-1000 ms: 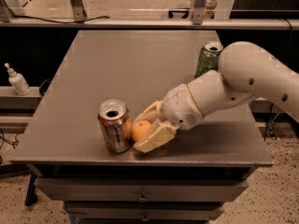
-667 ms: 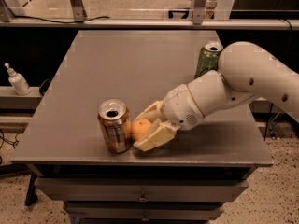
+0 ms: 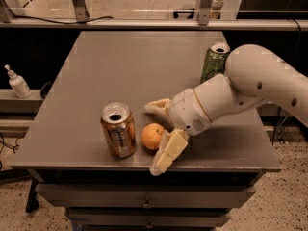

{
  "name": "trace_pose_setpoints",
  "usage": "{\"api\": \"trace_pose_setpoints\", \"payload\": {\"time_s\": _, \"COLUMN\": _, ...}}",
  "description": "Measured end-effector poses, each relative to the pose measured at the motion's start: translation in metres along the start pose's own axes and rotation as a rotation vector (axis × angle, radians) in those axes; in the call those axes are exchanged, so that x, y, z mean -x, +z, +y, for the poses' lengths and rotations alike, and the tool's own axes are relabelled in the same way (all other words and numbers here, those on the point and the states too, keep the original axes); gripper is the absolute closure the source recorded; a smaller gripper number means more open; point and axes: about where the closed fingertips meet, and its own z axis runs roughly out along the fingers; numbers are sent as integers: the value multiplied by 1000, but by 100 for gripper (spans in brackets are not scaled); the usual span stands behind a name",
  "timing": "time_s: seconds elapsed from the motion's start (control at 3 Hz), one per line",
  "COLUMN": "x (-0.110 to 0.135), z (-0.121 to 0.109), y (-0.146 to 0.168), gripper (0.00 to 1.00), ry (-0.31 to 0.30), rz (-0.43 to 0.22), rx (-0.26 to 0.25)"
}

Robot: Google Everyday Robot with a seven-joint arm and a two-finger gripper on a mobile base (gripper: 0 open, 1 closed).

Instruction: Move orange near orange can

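Camera view, catalogued from the near side. Grey table (image 3: 120, 66): flat top, its front edge running across the lower part of the view, with drawer fronts (image 3: 144, 201) below. Orange can (image 3: 118, 130): upright, top opened, standing left of centre and close to the front edge. Orange (image 3: 152, 135): resting on the tabletop just right of the orange can, with a thin strip of grey showing between them; it too is close to the front edge. Gripper (image 3: 154, 138): at the end of the white arm (image 3: 250, 88) that reaches in from the right, low over the front of the table. Its fingers (image 3: 169, 148) are spread wide and bracket the orange without clamping it. One lies behind the fruit and apart from it. The other sits at its front-right side, its tip jutting past the table's front edge. That nearer finger appears to rest against the skin, though the angle does not settle whether they touch. Green can (image 3: 214, 61): upright, well apart from the orange, near the right edge and partly behind the arm's bend. Pump bottle (image 3: 18, 83): white, off the table on a ledge at the left. Open surface: a broad stretch of tabletop extends from the orange can to the left edge and back to the far edge (the right front corner is clear too, the arm passing behind it).
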Motion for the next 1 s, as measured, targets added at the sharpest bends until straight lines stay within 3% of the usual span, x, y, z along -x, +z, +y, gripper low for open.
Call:
{"api": "trace_pose_setpoints", "payload": {"time_s": 0.67, "x": 5, "z": 2, "y": -10, "gripper": 0, "ry": -11, "rz": -8, "rx": -15}}
{"api": "trace_pose_setpoints", "payload": {"time_s": 1.0, "x": 19, "z": 4, "y": -48, "gripper": 0, "ry": -52, "rz": -30, "rx": -86}}
